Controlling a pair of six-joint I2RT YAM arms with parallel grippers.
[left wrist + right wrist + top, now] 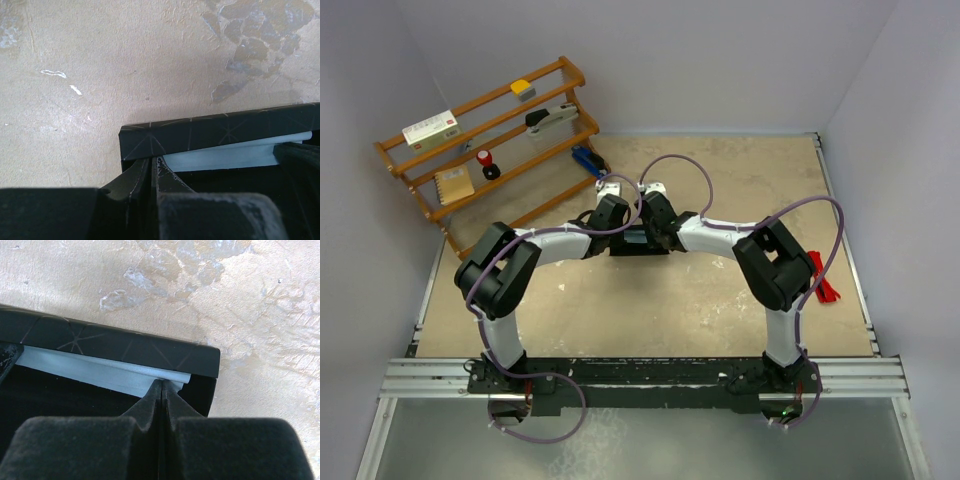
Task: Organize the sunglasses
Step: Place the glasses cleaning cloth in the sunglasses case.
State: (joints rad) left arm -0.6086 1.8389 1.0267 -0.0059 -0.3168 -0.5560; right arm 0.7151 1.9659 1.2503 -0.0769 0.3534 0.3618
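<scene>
Sunglasses (827, 290) near table (720, 310) edge | left hand (152, 162), right hand (161, 386) pressed together at case (215, 130)

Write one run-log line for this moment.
left claw: shut, at black case end | right claw: shut, at other end | cloth: inside case | sunglasses: outside case, untouched

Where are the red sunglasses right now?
In the top view, the sunglasses lie on the table near its right edge, beside the right arm, far from the black case.

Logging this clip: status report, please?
Grippers: left gripper shut, right gripper shut, both tips in the long black rectangular case by the pale blue cloth. Small red folded sunglasses lie apart, rightward on table, untouched.
</scene>
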